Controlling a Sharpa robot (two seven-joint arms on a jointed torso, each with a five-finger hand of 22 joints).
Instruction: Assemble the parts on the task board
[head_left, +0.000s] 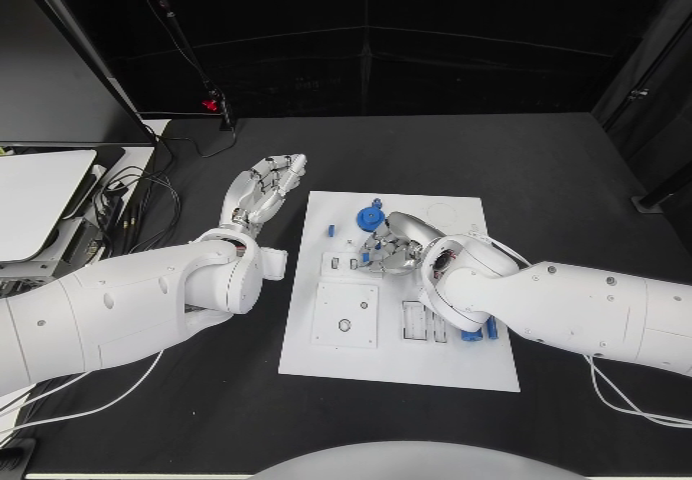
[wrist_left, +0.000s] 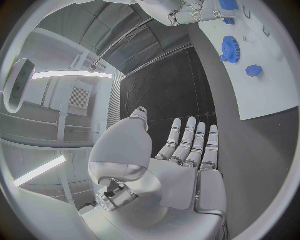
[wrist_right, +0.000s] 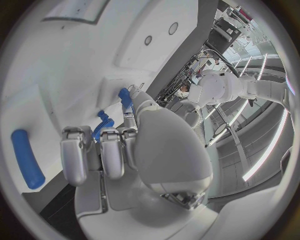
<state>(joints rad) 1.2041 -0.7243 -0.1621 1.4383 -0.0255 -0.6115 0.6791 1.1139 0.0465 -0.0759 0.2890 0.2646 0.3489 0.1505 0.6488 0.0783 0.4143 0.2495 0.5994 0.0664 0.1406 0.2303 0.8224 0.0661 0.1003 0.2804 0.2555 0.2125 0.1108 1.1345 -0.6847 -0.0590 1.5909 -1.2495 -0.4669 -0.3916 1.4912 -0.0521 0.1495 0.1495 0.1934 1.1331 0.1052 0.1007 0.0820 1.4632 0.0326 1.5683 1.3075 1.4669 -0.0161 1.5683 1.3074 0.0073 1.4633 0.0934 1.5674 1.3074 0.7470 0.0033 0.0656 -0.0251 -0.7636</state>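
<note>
Right hand (head_left: 389, 245) curled over small blue part (wrist_right: 106, 121) on task board (head_left: 433, 365); grip unclear. Left hand (head_left: 267, 190) open, empty. Part looks light, rigid, slippery: pinch its sides.

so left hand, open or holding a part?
Open. The left hand lies beside the task board with fingers straight and apart; the left wrist view shows its palm bare.

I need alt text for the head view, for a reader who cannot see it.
The right hand holds a small blue part over the white task board on the black table. The left hand hovers open beside the board, near a blue gear.
</note>
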